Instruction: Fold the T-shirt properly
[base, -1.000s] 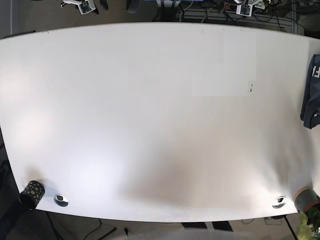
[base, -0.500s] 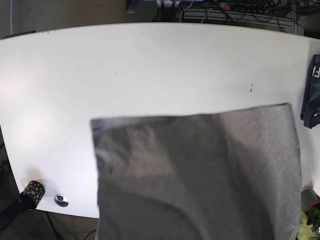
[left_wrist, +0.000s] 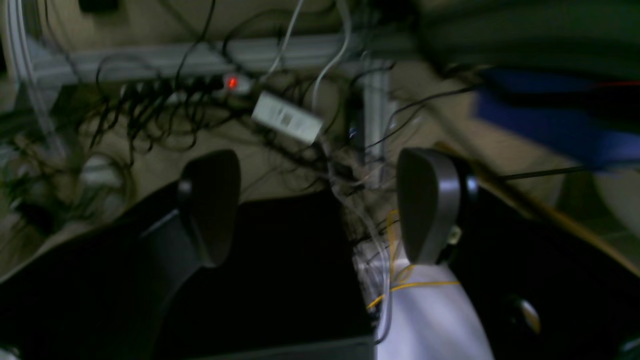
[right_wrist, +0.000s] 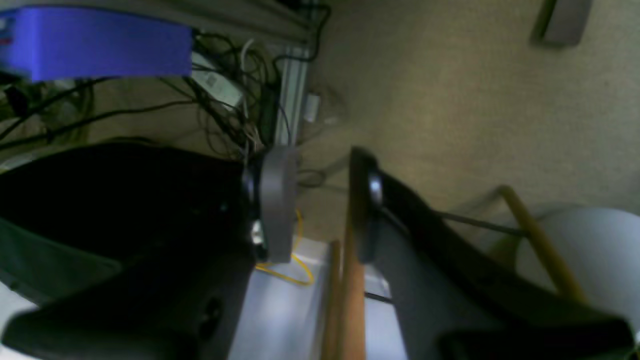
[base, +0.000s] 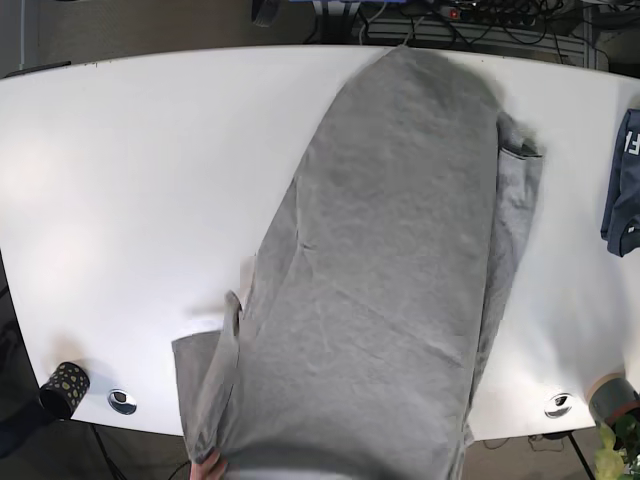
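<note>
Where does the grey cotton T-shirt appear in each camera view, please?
Base: the grey cotton T-shirt lies diagonally across the white table, from far edge to near edge.
Left wrist: not in it.
Right wrist: not in it.
Shared landmark: the tangled black cables on the floor, at the base view's top, and in the left wrist and right wrist views.

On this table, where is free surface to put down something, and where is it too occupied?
The white table is bare left of the grey T-shirt, up to the far and left edges. A narrower bare strip lies between the shirt and the dark garment at the right edge. The middle, near edge included, is covered by the shirt.
</note>
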